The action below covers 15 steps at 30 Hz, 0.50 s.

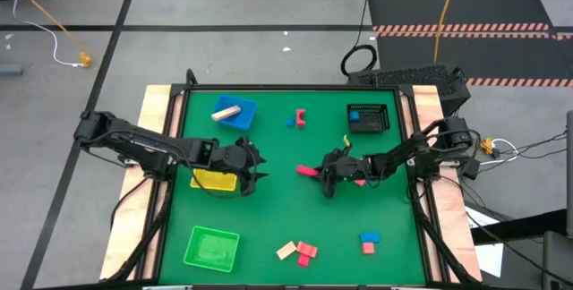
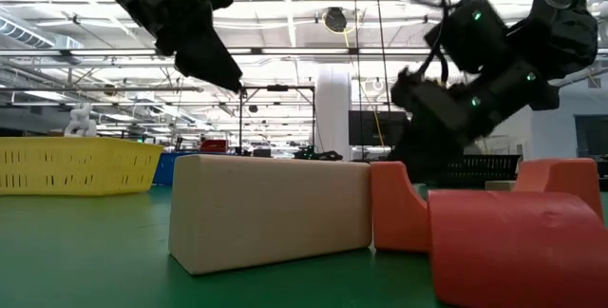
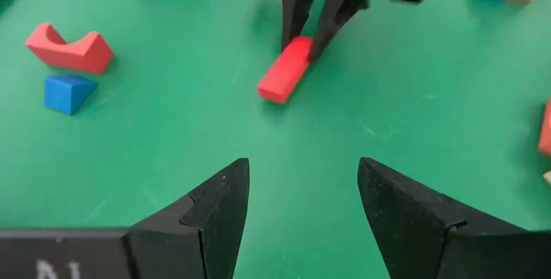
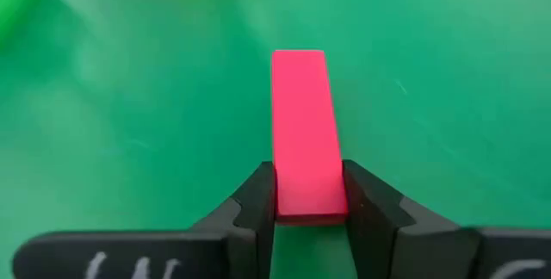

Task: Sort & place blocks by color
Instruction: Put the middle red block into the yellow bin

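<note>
My right gripper [image 1: 326, 175] is near the table's middle, shut on a red bar [image 4: 301, 115]; the left wrist view also shows that bar [image 3: 285, 70]. My left gripper [image 3: 301, 201] is open and hovers beside the yellow tray [image 1: 213, 181], touching nothing. Loose on the mat lie a red arch block [image 3: 69, 46] and a blue block [image 3: 67, 91], a tan, pink and red group [image 1: 298, 252] near the near edge, and a blue and red pair [image 1: 369, 241]. A tan block [image 1: 226, 111] lies in the blue tray [image 1: 246, 117]. My right gripper pinches the red bar between its two fingers at the bar's near end [image 4: 308, 206]. The fingers [image 3: 297, 8] slant down from the table's right and lie along the bar, which sticks out ahead of them. The bar tilts down toward the mat; I cannot tell whether its free end [image 3: 274, 91] touches.
A black mesh basket [image 1: 380, 120] with a blue block inside stands at the far right. A green tray [image 1: 212, 247] sits at the near left. In the low view, a tan block [image 2: 271, 208] and red blocks [image 2: 518, 246] lie close to the camera. A pink block [image 1: 360, 182] lies under my right arm.
</note>
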Motion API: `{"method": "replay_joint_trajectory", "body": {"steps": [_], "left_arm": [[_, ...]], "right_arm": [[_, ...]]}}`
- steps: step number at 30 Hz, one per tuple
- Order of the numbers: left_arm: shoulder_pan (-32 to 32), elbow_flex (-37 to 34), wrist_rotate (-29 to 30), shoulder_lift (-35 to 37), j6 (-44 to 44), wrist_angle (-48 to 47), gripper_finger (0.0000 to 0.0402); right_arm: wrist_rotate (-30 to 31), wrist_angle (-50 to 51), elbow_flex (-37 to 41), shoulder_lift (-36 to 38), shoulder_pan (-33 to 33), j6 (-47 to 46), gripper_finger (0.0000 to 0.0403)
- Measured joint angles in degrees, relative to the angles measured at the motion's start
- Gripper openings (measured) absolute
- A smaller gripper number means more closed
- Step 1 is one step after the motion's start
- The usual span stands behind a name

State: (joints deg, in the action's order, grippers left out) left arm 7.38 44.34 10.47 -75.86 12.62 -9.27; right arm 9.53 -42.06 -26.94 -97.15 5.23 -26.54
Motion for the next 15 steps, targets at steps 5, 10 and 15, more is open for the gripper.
{"method": "replay_joint_trajectory", "body": {"steps": [5,10,15], "left_arm": [[0.5,0.0,0.0,-1.9,-6.7,4.0,0.0218],[2.5,0.0,-0.1,-3.4,-15.5,12.9,0.0219],[4.2,0.0,-0.1,-4.6,-20.7,21.3,0.0218]], "right_arm": [[-2.3,-9.0,-0.1,0.1,-0.1,0.4,0.0087],[-2.4,-11.5,-1.7,0.1,1.2,4.8,0.0087],[-2.2,-11.7,-4.4,0.1,2.9,10.8,0.0087]]}}
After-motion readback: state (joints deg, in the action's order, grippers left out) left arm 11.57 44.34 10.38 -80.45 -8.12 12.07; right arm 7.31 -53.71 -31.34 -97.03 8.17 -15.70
